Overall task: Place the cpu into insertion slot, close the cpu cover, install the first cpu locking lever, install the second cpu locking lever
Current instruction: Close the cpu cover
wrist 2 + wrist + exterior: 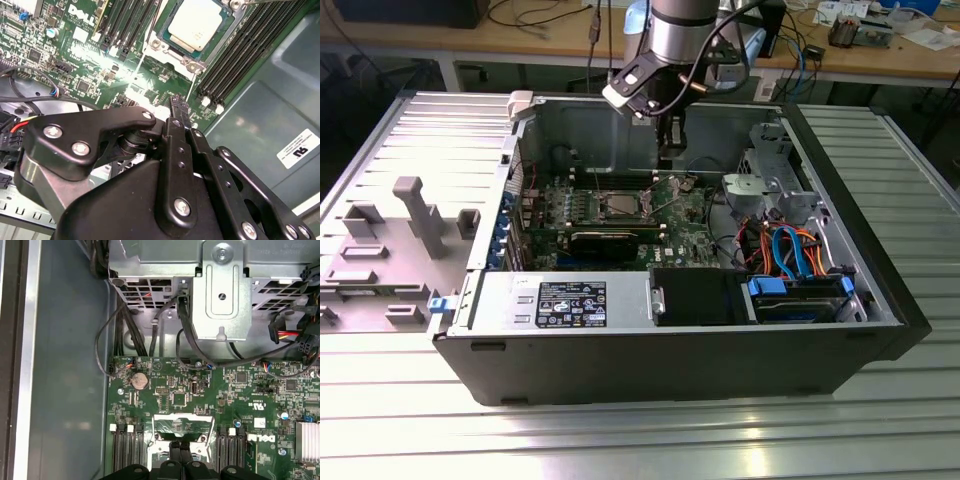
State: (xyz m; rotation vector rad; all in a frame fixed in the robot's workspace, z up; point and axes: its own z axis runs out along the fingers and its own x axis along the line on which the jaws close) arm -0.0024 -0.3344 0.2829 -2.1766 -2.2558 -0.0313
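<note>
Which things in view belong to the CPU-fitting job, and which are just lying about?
Job in hand:
- gripper, close beside the socket
- cpu, sitting in the insertion slot
- cpu cover
- locking lever

Just lying about:
- memory slots
- drive cage
- coin battery
- power supply
- cables

Open case [670,370] on ribbed metal table [620,440]. Green board [240,405] inside, carrying coin battery [139,381], heatsink [307,440], black memory slots [245,55]. Drive cage [220,295] beside board. Blue, orange cables [790,250] near cage. Grey fixture [415,215] at exterior view's left.
</note>
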